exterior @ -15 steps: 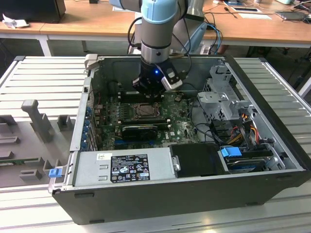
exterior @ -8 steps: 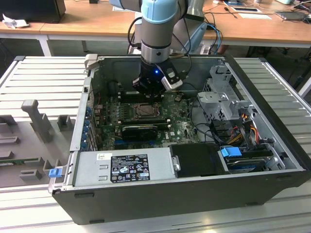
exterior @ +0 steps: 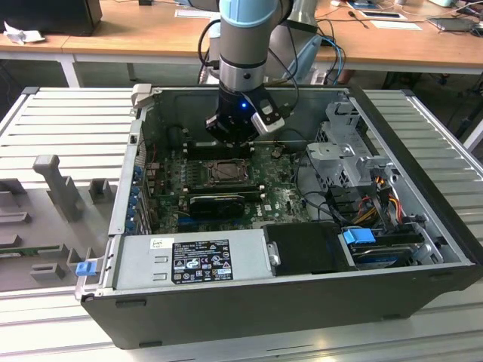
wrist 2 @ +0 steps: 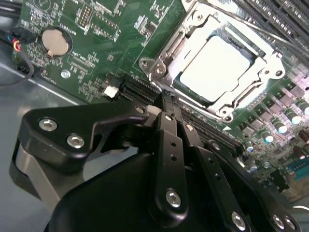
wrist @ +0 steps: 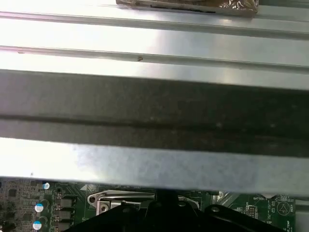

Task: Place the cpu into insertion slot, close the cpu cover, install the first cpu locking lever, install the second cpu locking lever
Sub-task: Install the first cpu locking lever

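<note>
Fingers [wrist 2: 169, 145] of the gripper [wrist 2: 165, 102] occupy the near part of the second wrist view: two black perforated bars pressed side by side, tips together, nothing between them. The tips stand at the edge of a long black memory slot [wrist 2: 137, 89] on the green circuit board [wrist 2: 96, 43], just short of the socket corner.

Immediately past the tips lies the insertion slot [wrist 2: 212, 72]. The cpu [wrist 2: 215, 67] sits flat inside it, its pale metal top facing up. The cpu cover [wrist 2: 181, 36] lies down around the chip, which shows through the large window of the frame. A round coin cell [wrist 2: 54, 40] sits further along the board, well apart from the socket.

In the exterior view the gripper [exterior: 229, 143] hangs inside the open computer case [exterior: 423, 226], just above the far edge of the insertion slot [exterior: 224, 172]. A black graphics card [exterior: 217, 204] lies just beside the socket on the nearer side, and the grey power supply [exterior: 192, 256] sits along the front wall of the case.

In the first wrist view the case wall [wrist: 154, 116] crosses as a dark band, with ribbed metal table [wrist: 154, 43] beyond it.
</note>
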Motion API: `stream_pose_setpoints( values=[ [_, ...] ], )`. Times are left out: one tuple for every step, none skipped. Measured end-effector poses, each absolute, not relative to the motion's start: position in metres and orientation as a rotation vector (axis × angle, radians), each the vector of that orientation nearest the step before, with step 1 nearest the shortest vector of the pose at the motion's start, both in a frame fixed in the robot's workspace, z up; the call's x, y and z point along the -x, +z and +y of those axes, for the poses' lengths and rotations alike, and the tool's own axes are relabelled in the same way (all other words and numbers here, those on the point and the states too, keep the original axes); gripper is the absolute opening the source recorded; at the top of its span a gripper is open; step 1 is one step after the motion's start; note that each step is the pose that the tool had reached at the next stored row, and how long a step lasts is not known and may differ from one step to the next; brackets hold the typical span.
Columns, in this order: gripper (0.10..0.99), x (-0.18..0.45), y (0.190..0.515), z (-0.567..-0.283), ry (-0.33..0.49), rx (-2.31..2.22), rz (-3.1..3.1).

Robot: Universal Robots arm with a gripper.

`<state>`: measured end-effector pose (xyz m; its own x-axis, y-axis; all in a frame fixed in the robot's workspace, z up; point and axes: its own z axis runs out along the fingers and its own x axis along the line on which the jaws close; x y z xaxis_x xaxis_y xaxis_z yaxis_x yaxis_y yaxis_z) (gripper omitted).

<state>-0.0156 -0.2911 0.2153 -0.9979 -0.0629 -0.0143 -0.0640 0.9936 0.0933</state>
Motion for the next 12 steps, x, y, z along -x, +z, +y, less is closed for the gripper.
stream_pose_setpoints(
  values=[
    [0.106,0.0156,0.2153,-0.2911,0.147,0.099,3.125],
    [0.106,0.0156,0.2153,-0.2914,0.147,0.098,3.125],
    [0.106,0.0156,0.2153,-0.292,0.147,0.097,3.125],
    [0.106,0.0155,0.2153,-0.2921,0.146,0.096,3.125],
    [0.106,0.0156,0.2152,-0.2922,0.146,0.096,3.125],
    [0.106,0.0156,0.2152,-0.2925,0.145,0.096,3.125],
    [0.106,0.0156,0.2153,-0.2931,0.144,0.096,3.125],
    [0.106,0.0155,0.2152,-0.2934,0.142,0.096,3.126],
    [0.106,0.0155,0.2153,-0.2937,0.141,0.096,3.126],
    [0.106,0.0155,0.2152,-0.2938,0.141,0.096,3.126],
    [0.106,0.0155,0.2152,-0.294,0.14,0.096,3.126],
    [0.106,0.0155,0.2153,-0.2941,0.14,0.096,3.126]
  ],
)
